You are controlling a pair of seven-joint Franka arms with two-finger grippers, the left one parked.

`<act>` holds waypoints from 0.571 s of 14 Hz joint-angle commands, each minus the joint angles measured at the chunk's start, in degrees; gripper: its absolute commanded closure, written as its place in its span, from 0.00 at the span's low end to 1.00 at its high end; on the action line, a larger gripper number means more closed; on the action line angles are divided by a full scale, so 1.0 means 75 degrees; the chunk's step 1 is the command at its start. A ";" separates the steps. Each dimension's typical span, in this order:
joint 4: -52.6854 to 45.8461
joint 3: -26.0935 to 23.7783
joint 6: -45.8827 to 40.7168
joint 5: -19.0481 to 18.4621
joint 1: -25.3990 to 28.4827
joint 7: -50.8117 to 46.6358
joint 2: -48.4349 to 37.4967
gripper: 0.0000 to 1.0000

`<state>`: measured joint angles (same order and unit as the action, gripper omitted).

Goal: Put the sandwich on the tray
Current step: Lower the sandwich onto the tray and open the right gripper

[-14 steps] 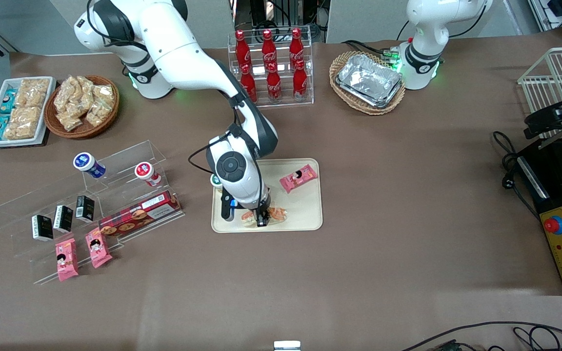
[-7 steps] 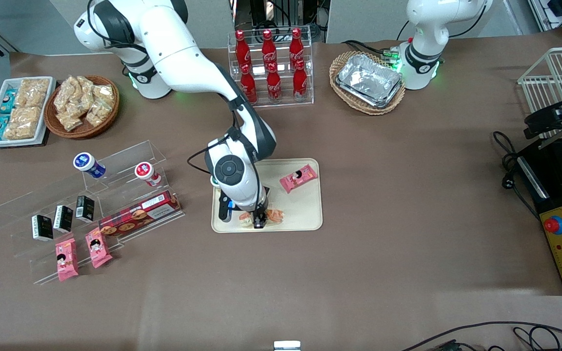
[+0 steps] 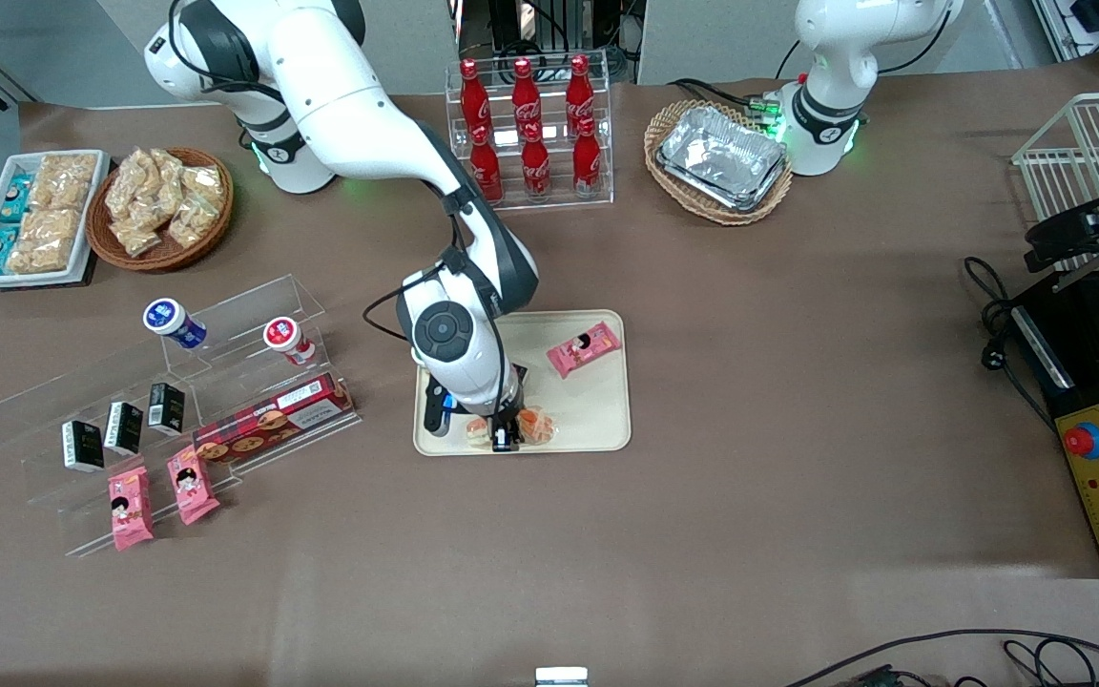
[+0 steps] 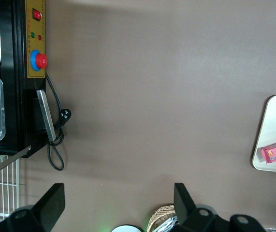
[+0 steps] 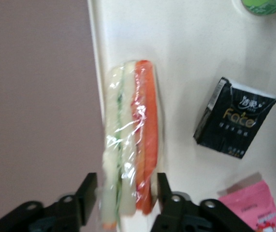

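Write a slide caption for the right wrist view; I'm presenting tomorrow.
Gripper releasing wrapped sandwich over tray, beside a black carton.

Bright and even from overhead in the front view, with only soft, short shadows on the table (image 3: 798,429). Sharp throughout, save for glare on the foil trays (image 3: 723,157) near the top edge. Blurred in the right wrist view, where the gripper (image 5: 125,193), releasing the sandwich (image 5: 130,145), hangs at the tray (image 5: 200,72) rim: wrap glinting, bread edges smeared, tray nearly washed out. Flat, clear and sharp in the left wrist view.
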<state>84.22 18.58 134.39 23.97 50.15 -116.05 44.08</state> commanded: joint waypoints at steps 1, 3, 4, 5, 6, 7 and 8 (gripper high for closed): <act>-0.0026 0.0042 -0.0129 0.0121 -0.0100 -0.0042 -0.0450 0.00; -0.0026 0.0054 -0.0118 0.0039 -0.0054 -0.0043 -0.0568 0.00; -0.0026 0.0054 -0.0118 0.0039 -0.0111 -0.0042 -0.0661 0.00; -0.0026 0.0054 -0.0152 0.0039 -0.0170 -0.0031 -0.0825 0.00; -0.0015 0.0065 -0.0396 0.0004 -0.0321 -0.0019 -0.1012 0.00; -0.0015 0.0065 -0.0886 -0.0043 -0.0485 0.0074 -0.1315 0.00; -0.0015 0.0054 -0.1436 -0.0171 -0.0661 0.0318 -0.1643 0.00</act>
<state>83.56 19.43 132.44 23.94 48.60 -116.04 38.10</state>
